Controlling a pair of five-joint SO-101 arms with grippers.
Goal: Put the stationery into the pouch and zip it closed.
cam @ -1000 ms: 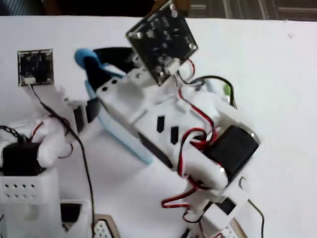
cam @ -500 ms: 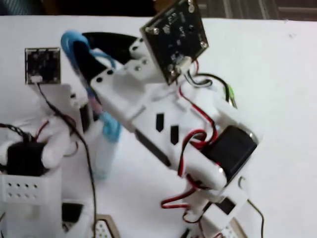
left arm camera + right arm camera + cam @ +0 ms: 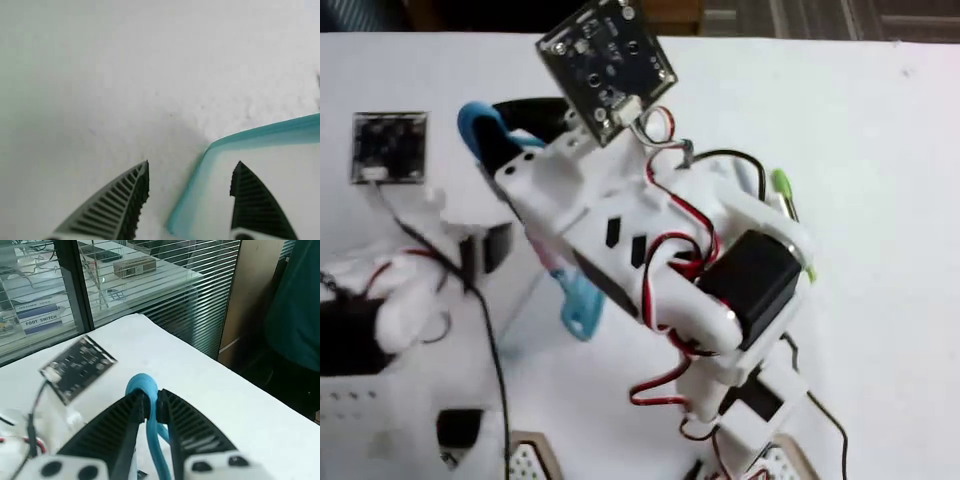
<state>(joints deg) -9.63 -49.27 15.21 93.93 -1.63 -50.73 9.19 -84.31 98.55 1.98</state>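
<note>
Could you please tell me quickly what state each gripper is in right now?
The left gripper is open, at the edge of the pouch.
The right gripper is shut on the pouch.

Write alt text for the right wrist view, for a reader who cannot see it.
The right hand is shut on the blue edge of the pouch, with the white table behind it. A dark circuit board with wires sits beside it, and window blinds lie beyond the table.

Bright indoor light; white table [image 3: 880, 150] nearly blown out w/ glare; shadows soft & faint.
</note>
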